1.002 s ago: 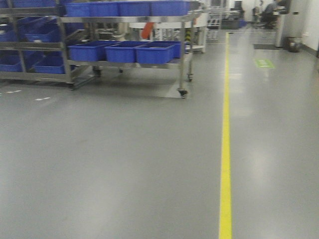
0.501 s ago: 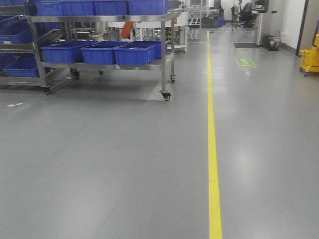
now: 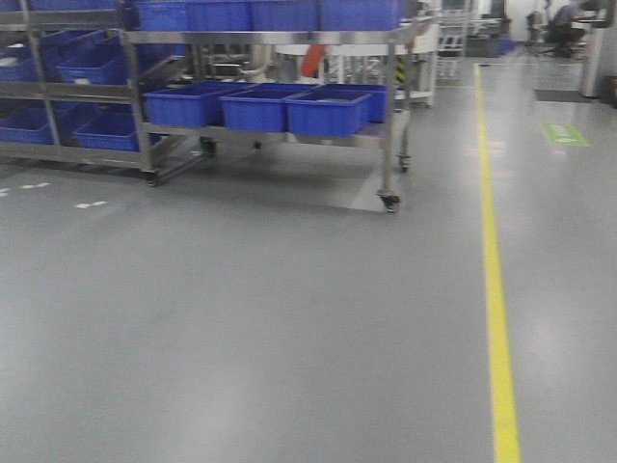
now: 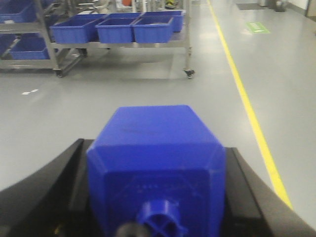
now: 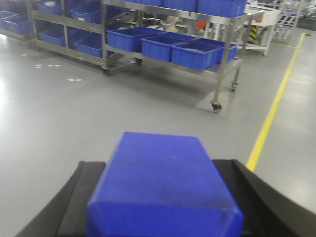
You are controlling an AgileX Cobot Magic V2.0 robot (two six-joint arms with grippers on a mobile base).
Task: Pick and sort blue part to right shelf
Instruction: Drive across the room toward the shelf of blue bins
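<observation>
Front view is swinging vs half a sec ago: the yellow floor line (image 3: 496, 289) is now sitting further right in frame. The caster (image 3: 388, 202) and the steel rack above it, prob. the right shelf (image 3: 260, 37), are sliding rightward and looming a bit bigger. My read is that the base is yawing left and rolling in on the rack, so this is transit, w/ open grey floor (image 3: 241, 318) lying between robot and shelf and nothing being placed yet. Both arms are reaching fwd roughly level over the floor, wrist cams looking along the tools at the rack. Left tool (image 4: 155, 177) is pinching the blue part (image 4: 155, 133) between its black fingers (image 4: 49, 187), neck stub facing back at the cam. Right tool (image 5: 160, 207) is likewise clamping a second blue part (image 5: 160, 168) — boxy end showing, neck not visible. Beyond, blue bins (image 3: 328, 108) are sitting on the rack's lower level, well apart from both tools — further bg is too blurry to read.
</observation>
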